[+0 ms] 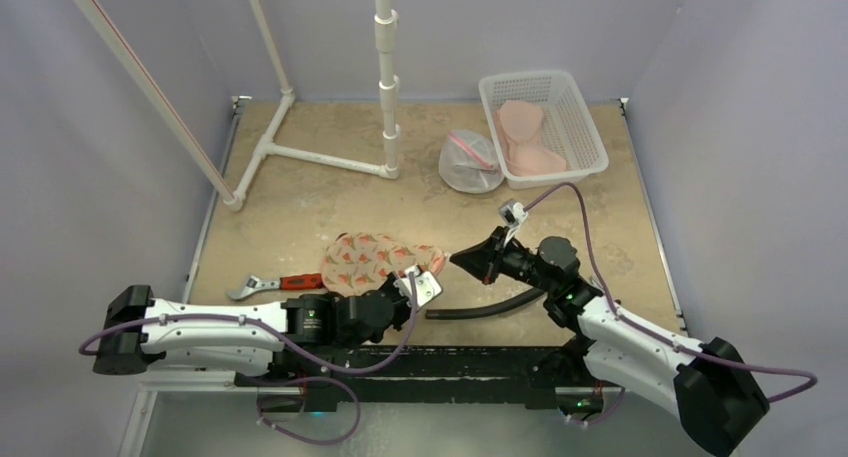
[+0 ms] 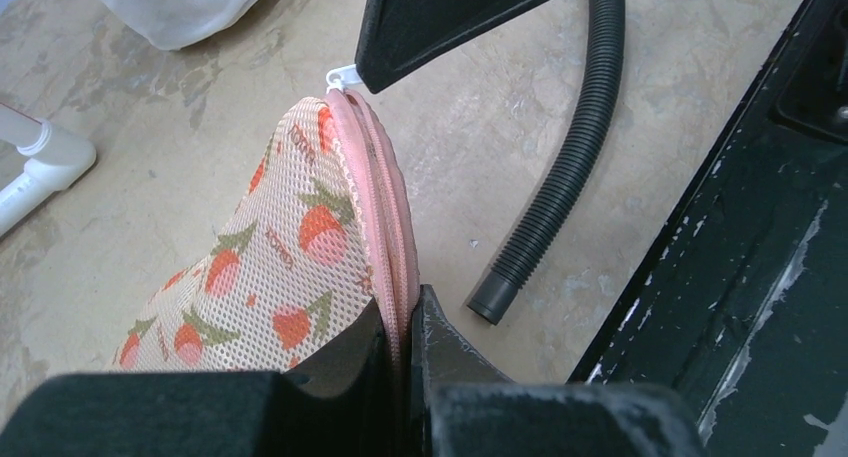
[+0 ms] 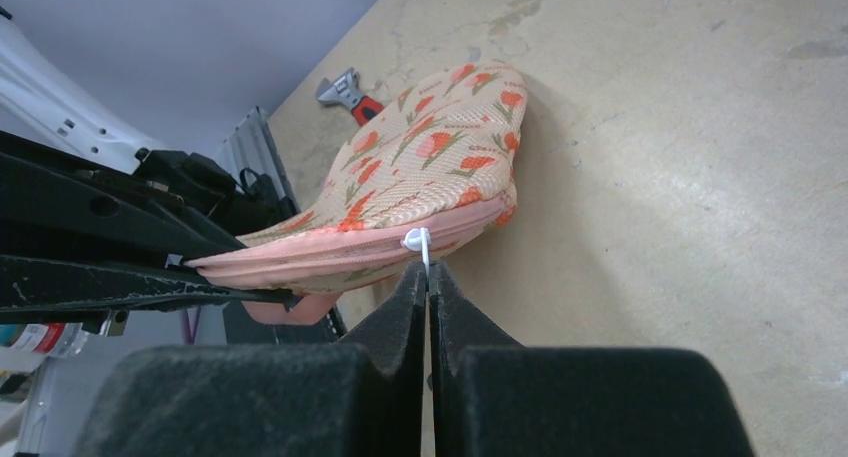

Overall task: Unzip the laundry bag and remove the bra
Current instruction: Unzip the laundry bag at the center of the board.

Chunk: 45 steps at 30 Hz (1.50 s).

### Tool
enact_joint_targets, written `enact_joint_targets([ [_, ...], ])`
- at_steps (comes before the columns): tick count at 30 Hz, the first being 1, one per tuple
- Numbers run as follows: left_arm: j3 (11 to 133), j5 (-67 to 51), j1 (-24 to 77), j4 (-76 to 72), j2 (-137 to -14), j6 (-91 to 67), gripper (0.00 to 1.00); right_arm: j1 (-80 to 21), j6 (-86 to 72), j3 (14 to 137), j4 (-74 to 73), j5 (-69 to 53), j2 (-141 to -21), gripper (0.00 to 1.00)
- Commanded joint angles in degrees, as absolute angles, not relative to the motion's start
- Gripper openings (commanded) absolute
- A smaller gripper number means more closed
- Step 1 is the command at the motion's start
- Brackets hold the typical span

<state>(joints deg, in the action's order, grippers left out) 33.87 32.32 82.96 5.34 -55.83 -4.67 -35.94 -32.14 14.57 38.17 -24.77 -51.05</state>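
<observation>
Left hand: your left hand (image 2: 405,322) is clenched on the laundry bag (image 2: 290,257), its fingers pinching the pink zipper seam (image 2: 388,207) at the bag's near end.
Right hand: your right hand (image 3: 428,277) is clenched on the white zipper pull (image 3: 415,240), with the fingertips pressed together around it, a short way along the seam from your left hand.
Laundry bag: the strawberry-print mesh bag is held by your two hands, its seam edge raised and its body sloping down onto the desk (image 1: 300,202). The contents are hidden behind the mesh.
Zipper: it looks shut along the stretch between your hands.
Hose: a black ribbed hose (image 2: 570,167) lies on the desk just to the right of your left hand, running toward your right arm.
Wrench: a red-handled wrench (image 1: 272,285) lies on the desk to the left of your left hand, near the bag's left end.
Basket: a white basket (image 1: 530,77) sits well beyond your right hand at the far side of the desk, holding pink garments (image 1: 525,137).
Second bag: a white mesh pouch (image 1: 470,162) sits just beside the basket, on the side toward your left hand.
</observation>
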Motion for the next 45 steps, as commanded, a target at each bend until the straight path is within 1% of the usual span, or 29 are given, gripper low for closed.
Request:
enact_joint_targets([
  [1,34.1,29.0,83.2,4.3,-51.4,-2.9,0.0,-35.8,-32.7,17.3,44.7,-25.0,-52.7,0.0],
  [6,36.3,23.0,83.1,7.2,-48.6,-1.0,0.0,-35.8,-35.0,16.3,50.6,-25.5,-55.9,0.0],
  [10,39.4,21.5,83.1,12.3,-47.7,1.0,0.0,-35.7,-36.1,15.6,54.7,-26.1,-58.0,0.0],
  [18,38.7,24.9,83.1,14.7,-43.0,2.8,0.0,-35.8,-36.3,14.6,58.5,-26.7,-60.2,0.0],
  [26,38.1,30.5,83.1,14.5,-41.7,6.1,0.0,-35.8,-36.7,12.2,59.2,-28.1,-59.6,0.0],
  [34,39.2,29.3,83.2,13.4,-41.0,8.7,0.0,-35.8,-37.0,12.0,60.8,-27.1,-63.4,0.0],
  [41,39.8,25.3,83.2,13.7,-41.2,7.3,0.0,-35.8,-40.7,12.3,67.3,-26.5,-70.1,0.0],
  [45,41.1,23.1,83.2,13.8,-42.4,7.6,0.0,-35.8,-41.5,13.2,67.3,-26.0,-71.3,0.0],
])
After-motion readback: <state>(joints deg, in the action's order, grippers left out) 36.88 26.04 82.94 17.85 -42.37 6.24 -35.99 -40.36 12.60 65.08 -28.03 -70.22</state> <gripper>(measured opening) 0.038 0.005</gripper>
